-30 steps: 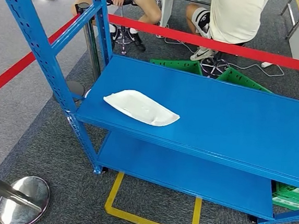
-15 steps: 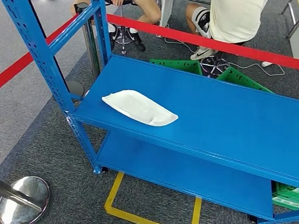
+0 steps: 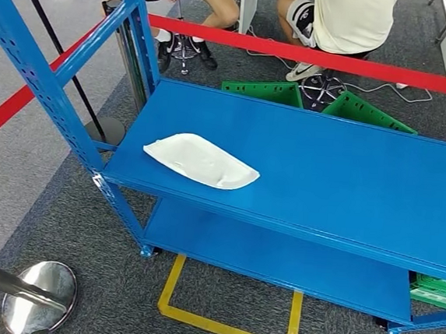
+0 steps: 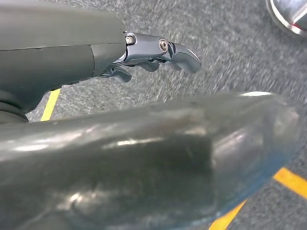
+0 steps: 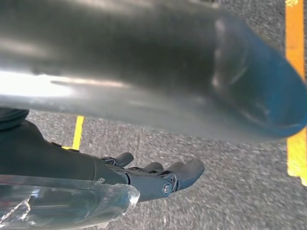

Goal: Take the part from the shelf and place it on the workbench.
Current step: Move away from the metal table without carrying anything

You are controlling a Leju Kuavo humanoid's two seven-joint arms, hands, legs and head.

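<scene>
A smooth white molded part point(image 3: 201, 160) lies flat on the blue metal shelf point(image 3: 338, 177); both hands hang empty, fingers loose.

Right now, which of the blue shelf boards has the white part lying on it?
The upper shelf board carries the white part, lying flat near its left end. The lower shelf board beneath it is bare where visible.
</scene>
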